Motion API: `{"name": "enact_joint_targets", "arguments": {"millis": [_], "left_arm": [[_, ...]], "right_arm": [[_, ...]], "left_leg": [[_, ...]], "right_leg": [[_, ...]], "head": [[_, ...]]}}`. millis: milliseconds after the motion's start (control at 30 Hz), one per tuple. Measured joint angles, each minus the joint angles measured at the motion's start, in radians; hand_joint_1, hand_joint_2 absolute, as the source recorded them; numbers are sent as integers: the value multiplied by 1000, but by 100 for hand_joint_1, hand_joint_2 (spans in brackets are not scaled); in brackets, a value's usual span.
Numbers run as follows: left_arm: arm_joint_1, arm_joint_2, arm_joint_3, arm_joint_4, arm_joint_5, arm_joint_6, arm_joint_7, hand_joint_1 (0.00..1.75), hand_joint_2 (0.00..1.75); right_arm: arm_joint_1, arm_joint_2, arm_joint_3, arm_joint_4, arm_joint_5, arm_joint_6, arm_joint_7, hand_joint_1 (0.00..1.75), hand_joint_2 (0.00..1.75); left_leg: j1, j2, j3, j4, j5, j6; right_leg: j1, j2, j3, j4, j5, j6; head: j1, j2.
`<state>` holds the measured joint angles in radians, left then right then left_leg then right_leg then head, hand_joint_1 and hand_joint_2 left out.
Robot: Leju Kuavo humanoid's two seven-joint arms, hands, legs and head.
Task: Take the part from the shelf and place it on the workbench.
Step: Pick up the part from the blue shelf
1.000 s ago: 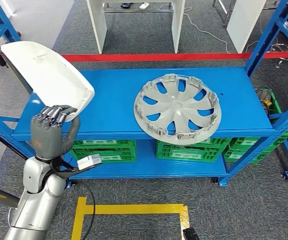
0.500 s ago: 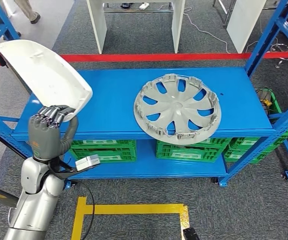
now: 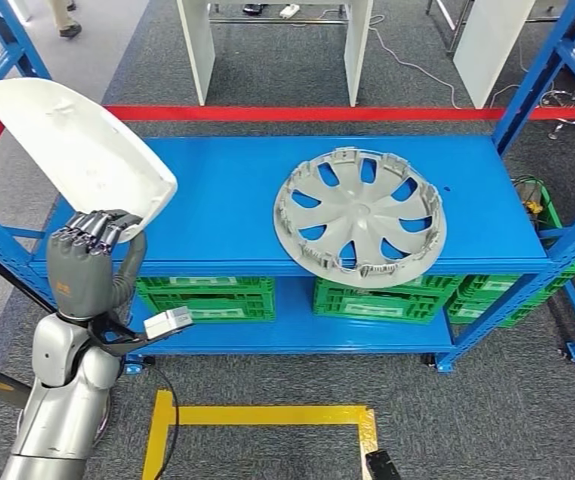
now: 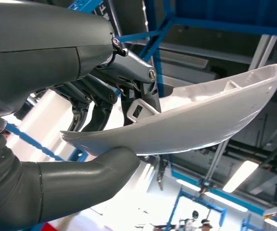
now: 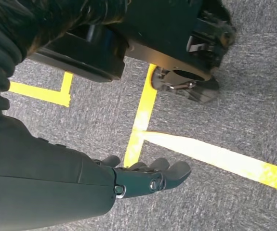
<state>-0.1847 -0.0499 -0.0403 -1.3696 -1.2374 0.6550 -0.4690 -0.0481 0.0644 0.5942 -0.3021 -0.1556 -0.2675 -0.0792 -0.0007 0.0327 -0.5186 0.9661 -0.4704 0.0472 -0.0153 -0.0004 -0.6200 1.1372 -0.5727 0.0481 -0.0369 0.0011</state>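
A white curved plastic part (image 3: 73,150) is held up over the left end of the blue shelf (image 3: 223,215). My left hand (image 3: 88,265) grips it by its near edge, thumb under and fingers over the rim. In the left wrist view the white part (image 4: 202,118) sits clamped between the thick thumb (image 4: 89,175) and the dark fingers (image 4: 104,98). A grey wheel cover (image 3: 359,215) lies flat on the shelf top to the right. My right hand (image 5: 144,178) hangs over the floor with its fingers loosely extended and nothing in them.
Green crates (image 3: 205,298) fill the lower shelf level. Blue uprights (image 3: 548,70) frame both ends of the rack. A red barrier belt runs above the floor behind it, yellow tape (image 3: 261,415) marks the floor in front. White furniture legs (image 3: 193,50) stand beyond.
My left hand has carried the white part a little to the left and up. The view has shifted slightly, so the wheel cover only appears nudged.
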Motion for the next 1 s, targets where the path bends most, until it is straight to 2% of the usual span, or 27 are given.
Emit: {"name": "enact_joint_targets", "arguments": {"millis": [33,67,100,133,167,233,267,300,367,400,433,467,533,567,600,633,700,767,800,867,900,933,967,1000], "left_arm": [[1,0,2,0,-4,0,-2,175,175],[1,0,4,1,-8,0,-3,175,175],[2,0,6,1,-11,0,-4,175,175],[2,0,8,1,-15,0,-5,175,175],[2,0,10,1,-18,0,-5,175,175],[2,2,12,-2,-25,0,-5,175,175],[2,4,14,-5,-28,0,-4,175,175],[2,6,15,-8,-30,0,-4,175,175],[2,11,17,-13,-31,0,-4,175,175],[2,13,17,-14,-31,0,-4,175,175],[2,16,18,-15,-32,0,-3,175,175],[2,18,18,-15,-32,0,-3,175,175],[3,22,18,-16,-32,0,-2,175,175],[3,23,18,-16,-32,0,-2,175,175],[3,24,18,-16,-32,0,-2,175,175],[3,24,19,-16,-32,0,-1,175,175],[3,26,19,-21,-32,0,-2,175,175],[3,29,21,-33,-33,0,-5,175,175],[3,32,23,-40,-32,0,-8,175,175],[4,37,27,-51,-30,0,-13,175,175],[5,39,28,-56,-30,0,-14,175,175],[6,41,29,-61,-31,0,-14,175,175],[9,43,29,-68,-32,0,-13,175,175],[14,46,31,-76,-32,0,-13,175,175]], "right_arm": [[-1,-1,-1,0,-1,0,-2,0,175],[-1,-2,-2,0,-3,0,-4,0,175],[-1,-3,-2,0,-4,0,-5,0,175],[-1,-4,-3,0,-4,0,-6,0,175],[-2,-5,-4,0,-4,0,-7,0,175],[-6,-7,-7,0,-4,-2,-7,0,175],[-9,-7,-8,0,-4,-4,-7,0,175],[-11,-7,-10,0,-4,-5,-7,0,175],[-13,-7,-12,0,-4,-7,-6,0,175],[-13,-7,-12,0,-3,-6,-6,0,175],[-14,-7,-12,0,-3,-6,-6,0,175],[-16,-7,-13,0,-3,-6,-6,0,175],[-18,-7,-14,0,-3,-6,-6,0,175],[-19,-7,-14,0,-3,-6,-6,0,175],[-18,-7,-14,0,-3,-6,-6,0,175],[-18,-7,-14,0,-3,-6,-6,0,175],[-20,-7,-15,-1,0,-6,-7,0,175],[-22,-6,-15,-5,6,-7,-12,0,175],[-23,-5,-16,-8,10,-8,-16,0,175],[-26,-5,-16,-14,21,-12,-26,0,175],[-27,-5,-16,-15,28,-20,-29,0,175],[-28,-5,-15,-17,36,-29,-31,0,175],[-30,-5,-15,-18,44,-41,-32,0,175],[-33,-5,-15,-19,51,-51,-32,0,175]], "left_leg": [[0,0,-5,3,1,1],[1,0,-10,7,2,1],[2,0,-14,12,2,0],[4,1,-18,18,1,-3],[7,1,-22,26,-1,-6],[8,0,-33,44,-7,-20],[7,0,-40,55,-8,-27],[5,0,-47,63,-7,-35],[5,0,-56,72,-4,-46],[6,-2,-62,78,-13,-51],[8,-6,-71,100,-36,-56],[9,-11,-86,141,-73,-61],[11,-17,-124,268,-158,-68],[11,-19,-135,320,-181,-68],[11,-19,-133,344,-183,-66],[10,-20,-115,330,-165,-63],[7,-25,-34,207,-107,-48],[1,-33,44,75,-88,-34],[-2,-37,59,42,-90,-30],[-7,-37,55,26,-78,-28],[-5,-34,48,19,-65,-25],[-3,-32,39,14,-51,-20],[-1,-30,27,8,-36,-16],[0,-27,13,7,-22,-12]], "right_leg": [[-1,0,-29,70,-29,2],[-2,0,-52,122,-43,5],[-3,0,-59,142,-37,8],[-6,-1,-45,118,-10,10],[-10,-4,-16,62,27,14],[-10,-10,45,-50,65,17],[-10,-12,60,-79,68,14],[-8,-10,63,-86,61,9],[-8,-5,54,-86,65,-8],[-9,-3,48,-87,69,-17],[-10,-3,40,-88,75,-27],[-11,-2,31,-89,82,-37],[-8,-1,10,-88,97,-47],[-6,1,-1,-88,105,-49],[-4,2,-11,-88,113,-49],[-2,3,-21,-88,122,-48],[0,6,-37,-88,138,-45],[1,9,-47,-90,155,-36],[0,10,-49,-93,165,-31],[-3,12,-52,-106,187,-18],[-4,12,-55,-109,187,-13],[-4,11,-63,-101,167,-9],[-3,10,-75,-74,128,-5],[-4,8,-90,-23,73,-3]], "head": [[0,0],[0,0],[0,0],[1,0],[1,0],[3,0],[3,0],[4,0],[3,0],[2,0],[0,0],[-1,0],[-5,0],[-5,0],[-6,0],[-6,0],[-6,0],[-5,0],[-5,0],[-6,0],[-6,0],[-5,0],[-3,0],[-2,0]]}}
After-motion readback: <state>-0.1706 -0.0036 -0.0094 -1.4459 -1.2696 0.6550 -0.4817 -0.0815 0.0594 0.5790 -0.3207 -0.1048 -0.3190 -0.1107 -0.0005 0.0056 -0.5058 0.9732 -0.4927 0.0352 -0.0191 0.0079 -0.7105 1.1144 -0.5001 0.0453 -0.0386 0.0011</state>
